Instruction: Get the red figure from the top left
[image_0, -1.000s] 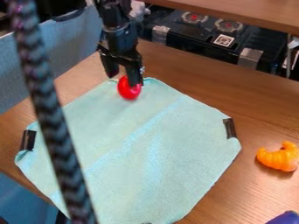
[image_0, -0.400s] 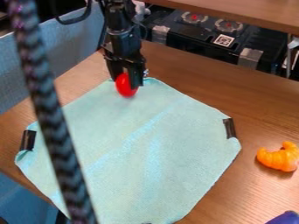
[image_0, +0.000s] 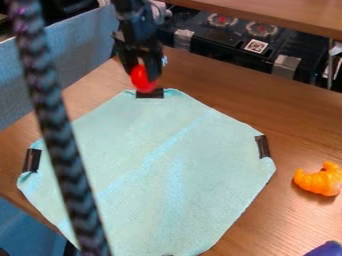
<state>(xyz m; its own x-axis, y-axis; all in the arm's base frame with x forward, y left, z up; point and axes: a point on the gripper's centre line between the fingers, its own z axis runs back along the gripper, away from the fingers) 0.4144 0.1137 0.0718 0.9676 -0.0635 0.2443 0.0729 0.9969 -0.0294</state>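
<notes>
The black gripper (image_0: 145, 73) hangs over the top corner of the light green cloth (image_0: 174, 165), shut on the red figure (image_0: 141, 79). The figure is smooth and rounded, and its lower part sticks out below the fingers, just above the black tape at that corner. Parts of its sides and top are hidden by the gripper.
An orange shrimp-like toy (image_0: 319, 179) lies to the right of the cloth, and a purple object (image_0: 324, 249) sits at the lower right corner. A braided black cable (image_0: 57, 135) crosses the left side. Black equipment (image_0: 234, 42) stands behind the table.
The gripper has closed on the red figure and risen with it, up and slightly left, baring the black tape at the cloth's top corner.
</notes>
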